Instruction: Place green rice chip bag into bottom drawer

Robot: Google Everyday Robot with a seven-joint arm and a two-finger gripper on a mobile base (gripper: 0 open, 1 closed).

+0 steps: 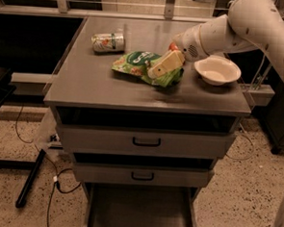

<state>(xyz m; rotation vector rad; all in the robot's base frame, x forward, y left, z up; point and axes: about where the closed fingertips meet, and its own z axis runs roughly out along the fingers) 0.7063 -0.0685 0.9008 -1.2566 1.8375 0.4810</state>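
Note:
The green rice chip bag [135,63] lies on the grey cabinet top [100,84], near its middle. My gripper [163,64], cream-coloured at the end of the white arm, sits over the right half of the bag and touches or nearly touches it. The bag's right end is partly hidden under the gripper. The bottom drawer [141,211] is pulled out at the foot of the cabinet, a shallow grey tray, with nothing seen in it.
A green-and-white can [108,42] lies on its side at the back left of the top. A white bowl [217,70] stands at the right. A red apple [173,46] peeks out behind the gripper. Two upper drawers [146,141] are shut. Cables lie on the floor at left.

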